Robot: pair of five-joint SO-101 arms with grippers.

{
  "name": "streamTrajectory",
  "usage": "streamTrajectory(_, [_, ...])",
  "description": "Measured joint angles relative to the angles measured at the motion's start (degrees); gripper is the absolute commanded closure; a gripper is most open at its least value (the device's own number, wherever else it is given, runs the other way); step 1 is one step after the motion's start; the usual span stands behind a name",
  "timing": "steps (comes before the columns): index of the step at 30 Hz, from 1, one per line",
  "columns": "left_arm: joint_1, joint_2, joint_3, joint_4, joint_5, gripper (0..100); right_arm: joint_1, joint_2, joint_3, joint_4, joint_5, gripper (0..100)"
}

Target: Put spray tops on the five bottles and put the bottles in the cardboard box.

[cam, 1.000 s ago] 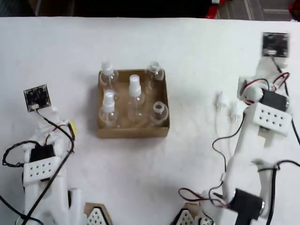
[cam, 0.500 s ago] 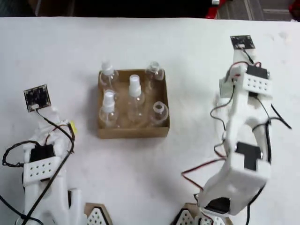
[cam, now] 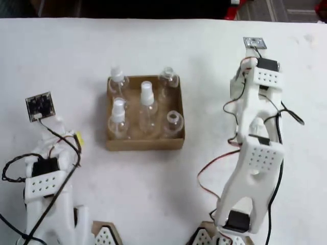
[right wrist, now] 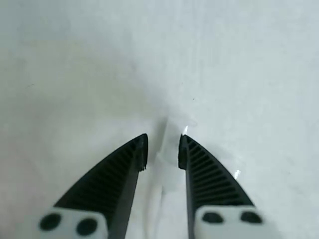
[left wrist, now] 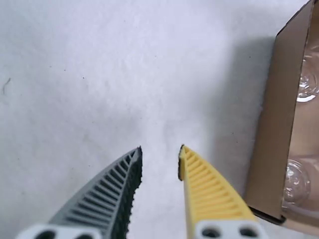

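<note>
Right jaws part-open, straddling spray top (right wrist: 160,159) lying flat (long axis along jaws); left jaws ajar, empty.

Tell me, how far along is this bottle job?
Done: three capped bottles and two uncapped bottles all stand in the cardboard box. In hand: the right gripper, open, straddles a loose spray top on the table. Remaining: capping those two.
</note>
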Motion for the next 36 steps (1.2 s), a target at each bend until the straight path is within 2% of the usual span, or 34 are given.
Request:
streamTrajectory(6, [0.0,0.0,0.0,0.0,0.0,88,1.6,5.2,-10.5,5.8,-0.2,80.0])
streamTrajectory(18, [0.0,0.0,0.0,0.0,0.0,88,1.7,16.1,-22.3,6.4,-0.2,83.8])
streamTrajectory(25, [0.0,0.0,0.0,0.0,0.0,88,1.9,21.8,-29.8,6.4,-0.2,98.8])
streamTrajectory(30, [0.0,0.0,0.0,0.0,0.0,88,1.4,22.6,-35.3,9.2,-0.2,98.4])
streamTrajectory(36, [0.0,0.0,0.0,0.0,0.0,88,1.7,21.8,-48.8,16.4,-0.2,98.3])
